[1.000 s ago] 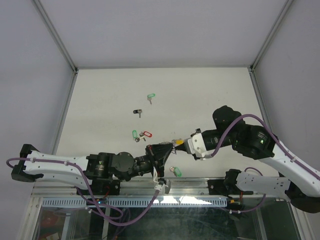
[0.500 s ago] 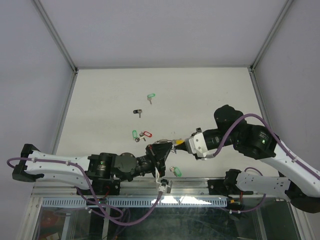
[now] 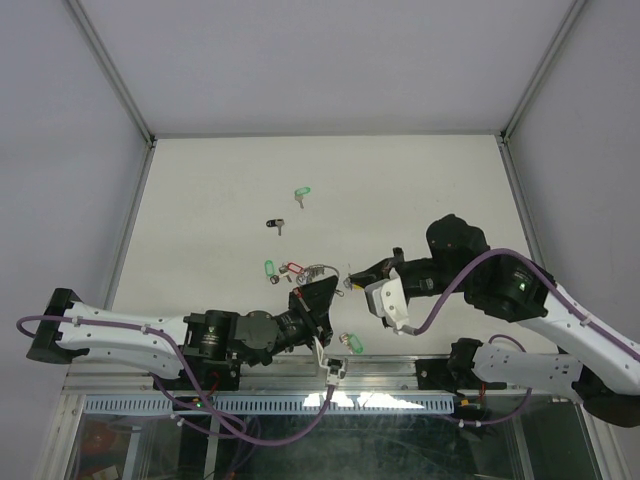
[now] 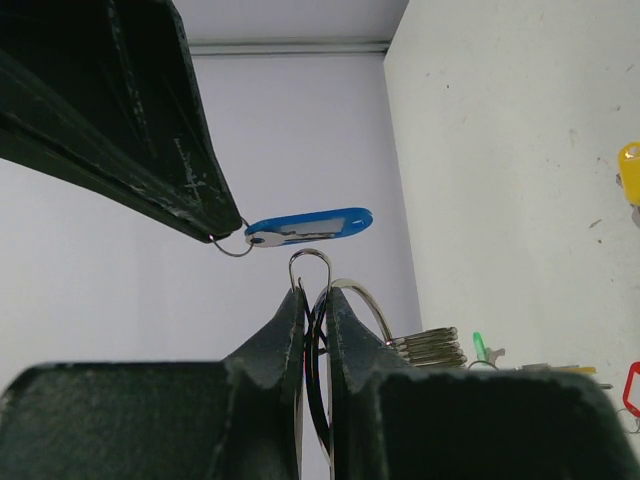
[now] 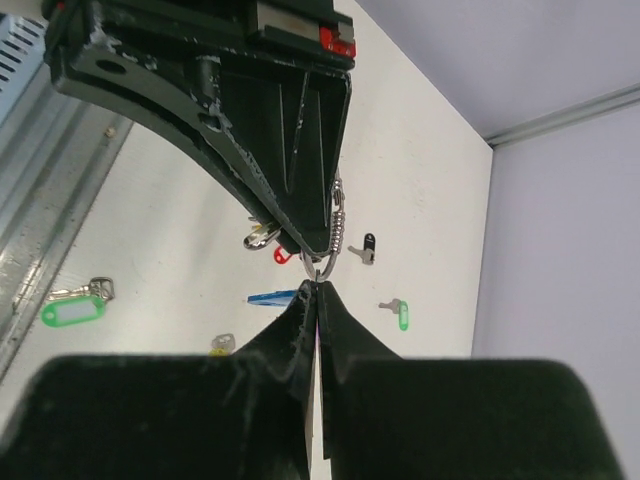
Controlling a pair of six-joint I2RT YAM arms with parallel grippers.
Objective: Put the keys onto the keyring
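Observation:
My left gripper [image 3: 328, 285] [image 4: 313, 292] is shut on the keyring [image 4: 312, 262], a thin silver wire loop that sticks up between its tips. A stack of silver keys [image 4: 430, 347] hangs on the ring's right side, and the cluster also shows in the top view [image 3: 318, 270]. My right gripper [image 3: 358, 278] [image 5: 318, 287] faces it tip to tip, shut on the small ring of a blue-tagged key [image 4: 308, 226] [image 5: 272, 297]. The blue tag hangs just above the keyring loop [image 5: 326, 266] and is not touching it. The left gripper's fingers [image 5: 290, 150] fill the top of the right wrist view.
Loose keys lie on the white table [image 3: 420, 190]: a green one [image 3: 302, 193] and a black one [image 3: 275, 224] far back, a green one [image 3: 269, 270] and a red one [image 3: 291, 267] near the grippers, and a green one [image 3: 347, 343] by the front rail. A yellow tag [image 4: 630, 170] lies below.
The two grippers, close tip to tip a second ago, are still close. The left gripper has turned and the key cluster has swung out to its far side.

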